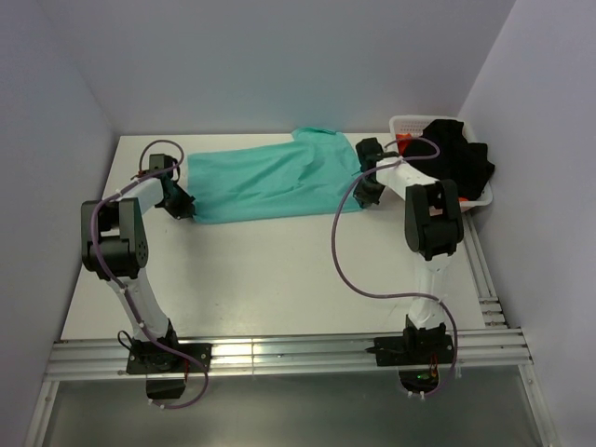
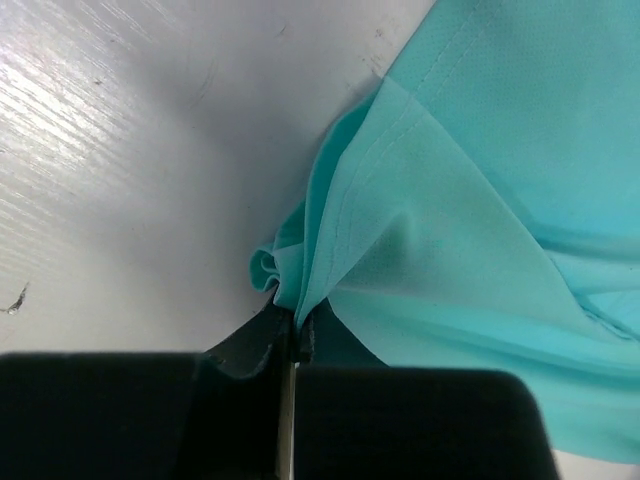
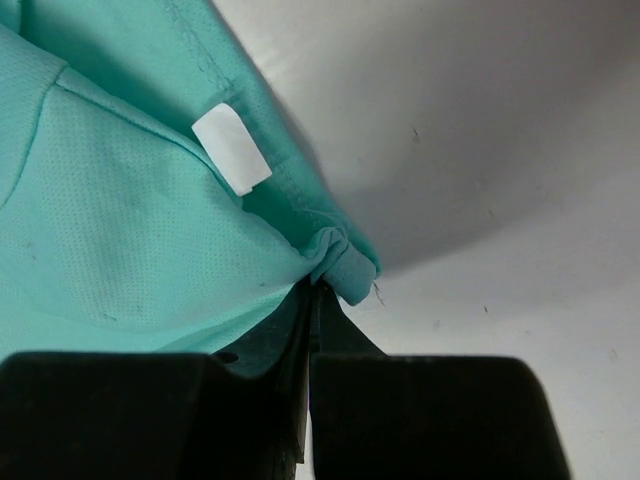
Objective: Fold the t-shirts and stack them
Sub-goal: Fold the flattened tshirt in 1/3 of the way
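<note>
A teal t-shirt (image 1: 270, 177) lies spread across the far part of the white table (image 1: 279, 279). My left gripper (image 1: 183, 207) is shut on the shirt's near left corner; in the left wrist view the bunched hem (image 2: 290, 270) sits pinched between the jaws of my left gripper (image 2: 290, 335). My right gripper (image 1: 366, 194) is shut on the shirt's right edge; in the right wrist view the fabric fold (image 3: 345, 265), near a white label (image 3: 232, 148), is pinched by my right gripper (image 3: 315, 300). More shirts, black (image 1: 461, 158) and red (image 1: 407, 144), lie in a white basket (image 1: 410, 122).
The white basket stands at the far right corner beside the right wall. White walls close in the left, back and right. An aluminium rail (image 1: 279, 354) runs along the near edge with both arm bases. A purple cable (image 1: 340, 251) loops over the table by the right arm.
</note>
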Action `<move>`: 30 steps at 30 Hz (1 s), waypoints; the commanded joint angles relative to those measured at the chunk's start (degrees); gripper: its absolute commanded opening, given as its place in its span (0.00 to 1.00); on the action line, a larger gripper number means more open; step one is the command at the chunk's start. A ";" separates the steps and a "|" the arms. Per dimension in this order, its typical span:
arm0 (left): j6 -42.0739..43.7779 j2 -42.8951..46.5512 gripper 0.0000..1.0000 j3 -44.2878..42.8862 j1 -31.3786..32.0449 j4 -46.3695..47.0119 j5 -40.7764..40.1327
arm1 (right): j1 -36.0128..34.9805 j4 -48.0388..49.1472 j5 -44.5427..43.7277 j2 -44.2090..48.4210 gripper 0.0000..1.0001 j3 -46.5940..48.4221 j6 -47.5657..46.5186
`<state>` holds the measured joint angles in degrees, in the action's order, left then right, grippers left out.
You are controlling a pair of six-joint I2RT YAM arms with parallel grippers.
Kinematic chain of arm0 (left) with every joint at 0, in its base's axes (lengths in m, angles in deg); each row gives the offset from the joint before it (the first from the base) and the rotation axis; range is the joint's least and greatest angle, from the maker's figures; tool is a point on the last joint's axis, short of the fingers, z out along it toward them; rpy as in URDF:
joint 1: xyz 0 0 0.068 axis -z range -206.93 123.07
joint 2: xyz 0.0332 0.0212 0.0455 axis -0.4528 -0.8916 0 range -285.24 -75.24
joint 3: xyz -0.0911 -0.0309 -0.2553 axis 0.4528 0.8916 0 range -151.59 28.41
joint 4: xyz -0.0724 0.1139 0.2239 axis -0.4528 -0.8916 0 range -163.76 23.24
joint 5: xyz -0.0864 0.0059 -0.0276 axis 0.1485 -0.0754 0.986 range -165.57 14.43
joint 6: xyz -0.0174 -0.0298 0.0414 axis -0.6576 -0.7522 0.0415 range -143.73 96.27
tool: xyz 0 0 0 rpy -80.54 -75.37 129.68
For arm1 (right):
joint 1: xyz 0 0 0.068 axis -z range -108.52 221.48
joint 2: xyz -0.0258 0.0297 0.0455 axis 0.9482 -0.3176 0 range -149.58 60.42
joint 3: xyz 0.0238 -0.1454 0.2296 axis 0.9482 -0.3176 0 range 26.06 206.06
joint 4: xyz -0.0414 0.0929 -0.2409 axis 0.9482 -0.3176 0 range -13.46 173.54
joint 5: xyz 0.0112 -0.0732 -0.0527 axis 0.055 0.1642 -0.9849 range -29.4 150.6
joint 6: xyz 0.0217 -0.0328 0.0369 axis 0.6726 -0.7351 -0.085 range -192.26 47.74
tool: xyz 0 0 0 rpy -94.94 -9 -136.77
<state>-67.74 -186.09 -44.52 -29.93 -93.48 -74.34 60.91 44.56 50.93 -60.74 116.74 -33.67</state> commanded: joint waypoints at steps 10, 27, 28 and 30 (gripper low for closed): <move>0.59 6.86 0.00 11.30 0.19 -3.25 -4.75 | 0.72 0.48 -2.11 20.07 0.00 -24.99 0.35; -8.09 37.54 0.00 29.07 6.51 -13.09 -6.69 | -1.55 -6.51 1.32 54.97 0.00 -48.41 4.37; -8.81 39.55 0.00 29.24 6.87 -13.53 -6.42 | -2.00 -6.89 2.37 55.68 0.00 -48.31 4.91; -10.22 41.40 0.00 30.03 7.49 -14.67 -6.33 | -2.17 -8.82 3.52 57.88 0.00 -48.05 6.32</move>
<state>-74.18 -148.00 -14.97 -23.26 -105.74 -78.47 59.54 40.01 54.60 -5.66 67.10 -30.06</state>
